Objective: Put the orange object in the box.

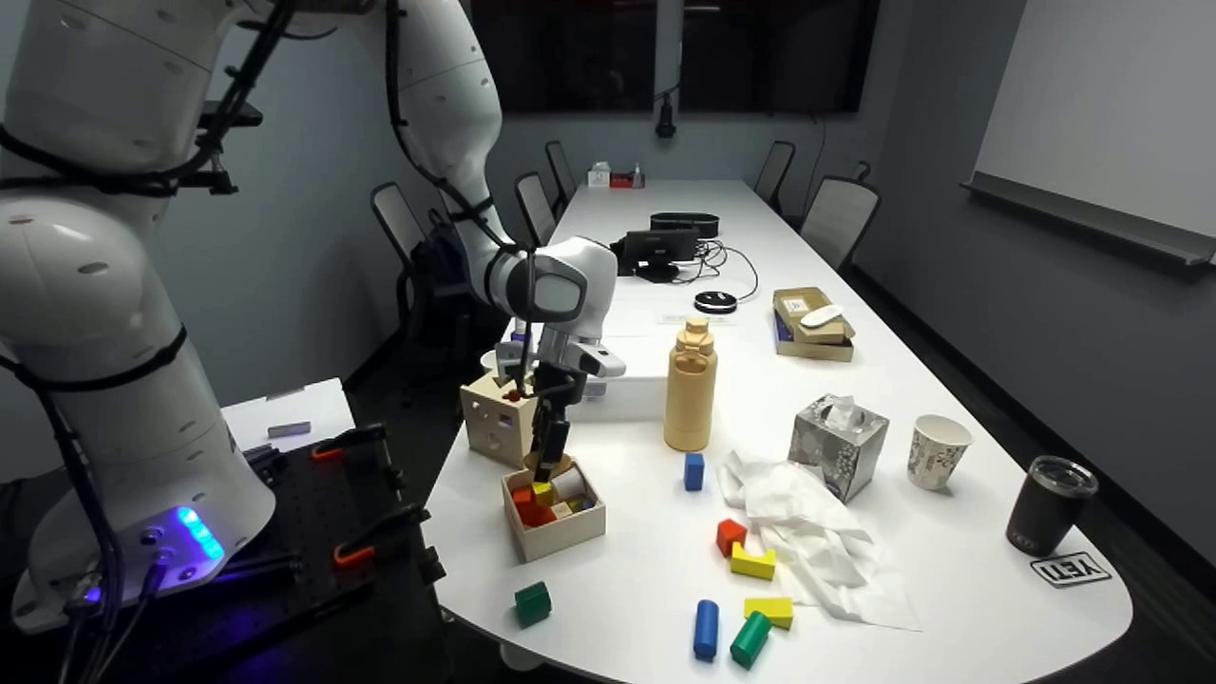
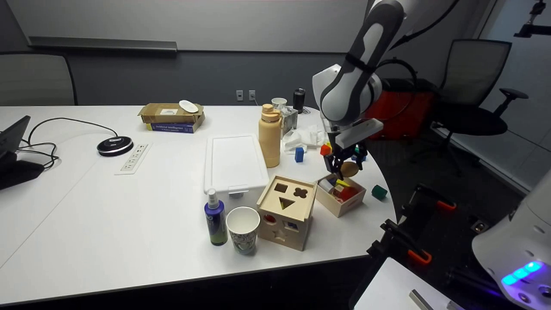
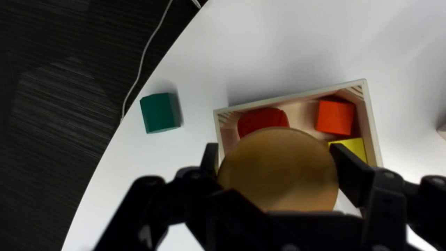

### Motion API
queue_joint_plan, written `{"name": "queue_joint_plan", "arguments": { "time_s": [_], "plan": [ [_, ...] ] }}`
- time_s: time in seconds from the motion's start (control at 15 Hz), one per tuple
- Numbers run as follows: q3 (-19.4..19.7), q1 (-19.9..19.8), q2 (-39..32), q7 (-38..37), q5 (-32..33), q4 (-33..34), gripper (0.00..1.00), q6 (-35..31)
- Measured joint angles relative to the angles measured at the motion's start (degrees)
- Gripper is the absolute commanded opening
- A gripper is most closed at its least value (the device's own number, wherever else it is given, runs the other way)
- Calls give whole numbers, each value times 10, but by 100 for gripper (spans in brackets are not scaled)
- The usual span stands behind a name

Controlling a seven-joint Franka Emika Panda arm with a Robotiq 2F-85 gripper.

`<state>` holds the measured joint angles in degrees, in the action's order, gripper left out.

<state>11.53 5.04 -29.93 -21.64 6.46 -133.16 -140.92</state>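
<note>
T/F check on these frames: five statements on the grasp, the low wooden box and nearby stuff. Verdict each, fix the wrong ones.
1. The end effector holds a round orange-brown object over the low wooden box. True.
2. The low wooden box is empty. False: a red block and a yellow block lie inside.
3. The dark green block lies inside the low wooden box. False: the dark green block is outside, on the table.
4. The tan water bottle stands upright beside the white lidded bin. True.
5. The shape-sorter cube has a triangular cut-out in its top. True.
</note>
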Motion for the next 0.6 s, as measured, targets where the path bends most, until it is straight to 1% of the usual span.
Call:
{"name": "queue_joint_plan", "arguments": {
  "time_s": [0.6],
  "plan": [
    [-8,0,-73,-3,-7,22,54,-6]
  ]
}}
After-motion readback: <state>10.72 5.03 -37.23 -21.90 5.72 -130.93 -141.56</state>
